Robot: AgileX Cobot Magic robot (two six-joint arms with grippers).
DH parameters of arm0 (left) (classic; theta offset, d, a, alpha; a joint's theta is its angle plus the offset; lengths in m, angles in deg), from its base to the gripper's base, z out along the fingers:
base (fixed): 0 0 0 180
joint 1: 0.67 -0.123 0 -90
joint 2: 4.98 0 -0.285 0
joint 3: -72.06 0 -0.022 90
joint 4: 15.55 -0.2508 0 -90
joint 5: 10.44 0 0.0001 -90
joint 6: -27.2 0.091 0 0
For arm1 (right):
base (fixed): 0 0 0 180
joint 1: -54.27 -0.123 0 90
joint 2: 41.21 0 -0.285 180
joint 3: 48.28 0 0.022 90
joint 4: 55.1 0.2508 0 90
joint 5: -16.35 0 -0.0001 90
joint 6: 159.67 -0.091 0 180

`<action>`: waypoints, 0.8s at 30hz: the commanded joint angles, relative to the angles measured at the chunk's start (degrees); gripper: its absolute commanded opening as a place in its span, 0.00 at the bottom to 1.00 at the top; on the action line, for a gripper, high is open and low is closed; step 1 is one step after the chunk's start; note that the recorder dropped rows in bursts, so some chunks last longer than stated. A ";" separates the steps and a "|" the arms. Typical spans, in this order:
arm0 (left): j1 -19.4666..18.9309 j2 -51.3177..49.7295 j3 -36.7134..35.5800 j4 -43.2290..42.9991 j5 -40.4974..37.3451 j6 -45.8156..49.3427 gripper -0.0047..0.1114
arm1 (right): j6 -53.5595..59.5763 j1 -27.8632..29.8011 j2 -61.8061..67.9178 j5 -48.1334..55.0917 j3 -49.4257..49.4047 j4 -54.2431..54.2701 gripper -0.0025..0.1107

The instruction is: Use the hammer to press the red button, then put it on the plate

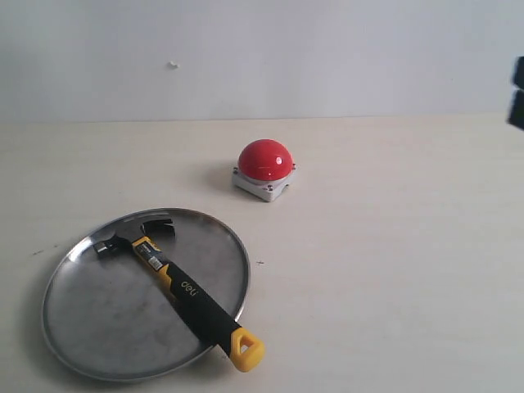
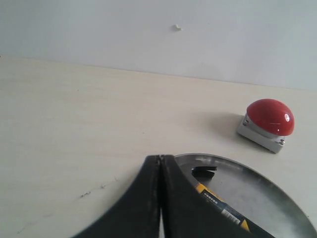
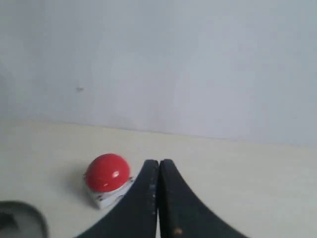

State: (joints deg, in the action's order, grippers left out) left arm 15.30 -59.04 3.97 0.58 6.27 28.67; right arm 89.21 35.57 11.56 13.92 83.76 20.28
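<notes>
Left claw point(image 2: 160, 158) is pinched shut on nothing, aimed over the edge of the plate point(image 2: 277, 198), where the hammer point(image 1: 176, 286) lies diagonally ahead, head on the metal, yellow loop past the rim; right claw point(image 3: 158, 162), also shut and empty, points toward the red button point(image 3: 106, 172) on the worktop point(image 1: 393, 270)

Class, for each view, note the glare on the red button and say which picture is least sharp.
Exterior view: the red button has a faint sheen and a soft shadow beside it. Left wrist view: crisp glints on its dome. Right wrist view: least sharp, button hazy.
</notes>
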 commanded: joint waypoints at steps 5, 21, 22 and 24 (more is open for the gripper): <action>-0.05 0.33 -0.26 -0.17 0.45 -0.16 0.04 | -0.07 20.24 -19.36 -0.97 -11.06 4.66 0.02; -0.05 0.33 -0.26 -0.17 0.45 -0.16 0.04 | -26.79 20.42 -25.08 10.83 -13.42 -32.20 0.02; -0.05 0.33 -0.26 -0.17 0.45 -0.16 0.04 | -31.09 20.42 -25.35 12.40 -13.42 -36.32 0.02; -0.05 0.33 -0.26 -0.17 0.45 -0.16 0.04 | -39.10 20.42 -26.22 13.53 -13.65 -42.68 0.02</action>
State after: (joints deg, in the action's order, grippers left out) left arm 15.30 -59.04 3.97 0.58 6.27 28.67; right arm 62.33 55.72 -13.43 24.03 70.58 -10.42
